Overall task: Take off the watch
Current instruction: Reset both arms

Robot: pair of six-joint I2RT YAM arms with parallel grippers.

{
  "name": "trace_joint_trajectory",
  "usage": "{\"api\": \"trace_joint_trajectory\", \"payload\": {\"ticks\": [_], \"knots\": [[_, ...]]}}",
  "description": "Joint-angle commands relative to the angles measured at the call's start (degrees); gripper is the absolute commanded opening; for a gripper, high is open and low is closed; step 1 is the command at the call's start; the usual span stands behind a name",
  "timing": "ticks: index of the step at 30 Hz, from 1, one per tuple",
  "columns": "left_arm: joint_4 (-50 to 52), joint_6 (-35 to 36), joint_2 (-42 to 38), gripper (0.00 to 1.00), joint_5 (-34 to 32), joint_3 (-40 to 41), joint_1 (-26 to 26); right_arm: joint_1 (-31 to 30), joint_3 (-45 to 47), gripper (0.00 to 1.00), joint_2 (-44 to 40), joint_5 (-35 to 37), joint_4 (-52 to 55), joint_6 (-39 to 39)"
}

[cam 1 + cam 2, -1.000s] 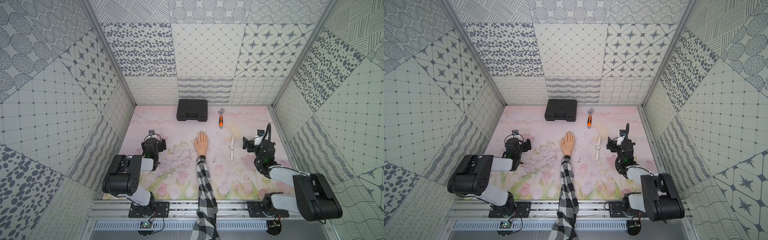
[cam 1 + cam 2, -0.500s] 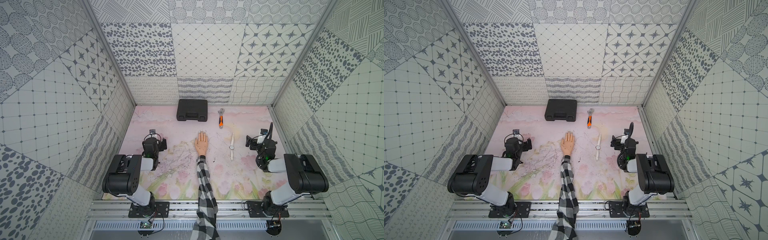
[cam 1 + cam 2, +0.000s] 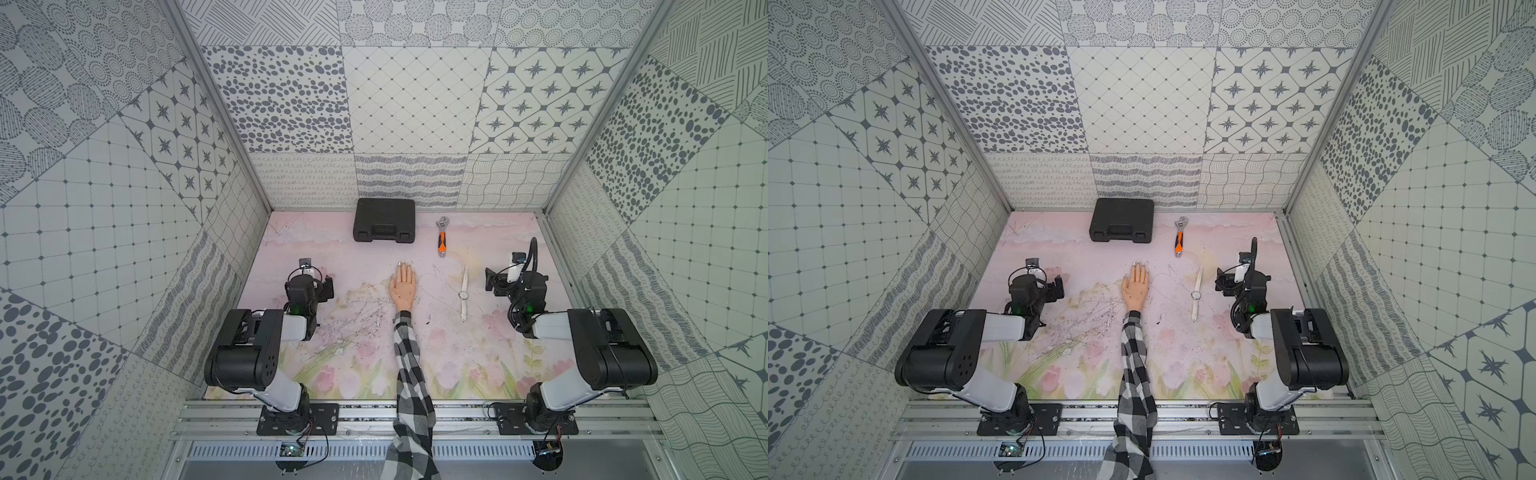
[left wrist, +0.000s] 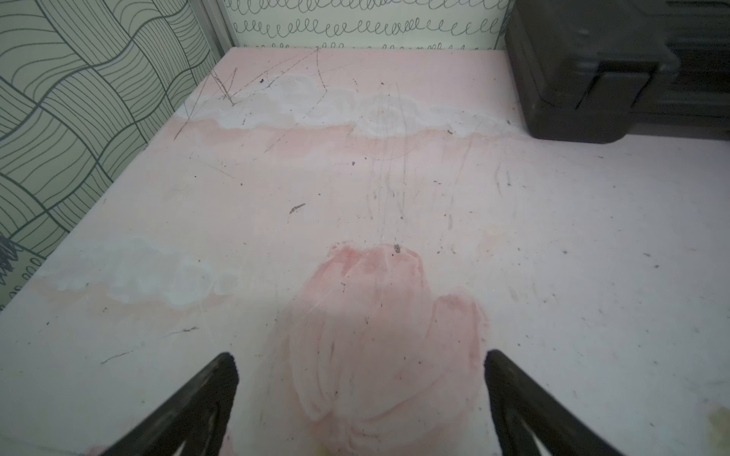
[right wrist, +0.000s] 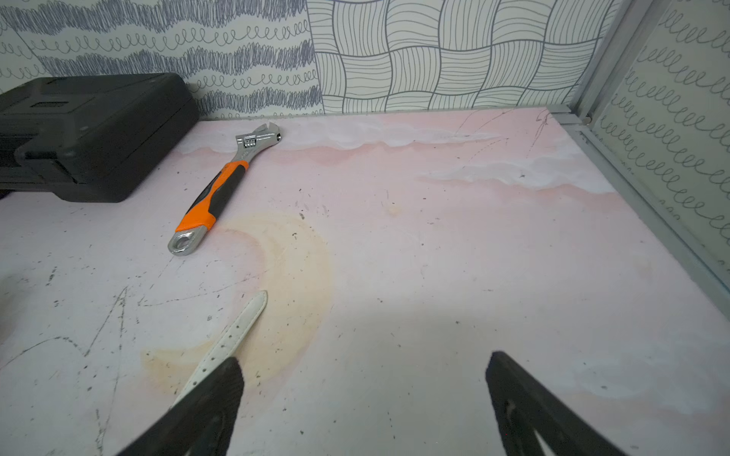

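The watch [image 3: 464, 295] [image 3: 1196, 295] lies flat and unbuckled on the pink mat, strap stretched out straight, to the right of the mannequin hand [image 3: 402, 289] [image 3: 1135, 286]. The hand's wrist is bare above a plaid sleeve [image 3: 409, 365]. My right gripper [image 3: 491, 282] [image 3: 1222, 282] [image 5: 365, 367] stands open just right of the watch, holding nothing. In the right wrist view the white strap end [image 5: 233, 339] runs beside one fingertip. My left gripper [image 3: 329, 286] [image 3: 1059, 286] [image 4: 359, 363] is open and empty over the mat, left of the hand.
A black tool case [image 3: 384, 220] [image 4: 616, 67] [image 5: 91, 130] sits at the back wall. An orange-handled wrench [image 3: 441, 237] [image 5: 221, 193] lies beside it, behind the watch. Patterned walls close in the mat on three sides.
The right arm's rear links have folded in toward its base, while its gripper stays beside the watch. The left arm and the watch have not moved.
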State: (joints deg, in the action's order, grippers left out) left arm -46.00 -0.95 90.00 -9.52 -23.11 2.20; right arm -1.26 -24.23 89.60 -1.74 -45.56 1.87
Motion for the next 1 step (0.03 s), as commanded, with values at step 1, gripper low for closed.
{"api": "trace_joint_trajectory", "payload": {"ticks": [1], "knots": [[-2.3, 0.7, 0.1, 0.99, 0.8, -0.4, -0.3, -0.4, 0.3, 0.98, -0.5, 0.6, -1.4, -0.8]]}}
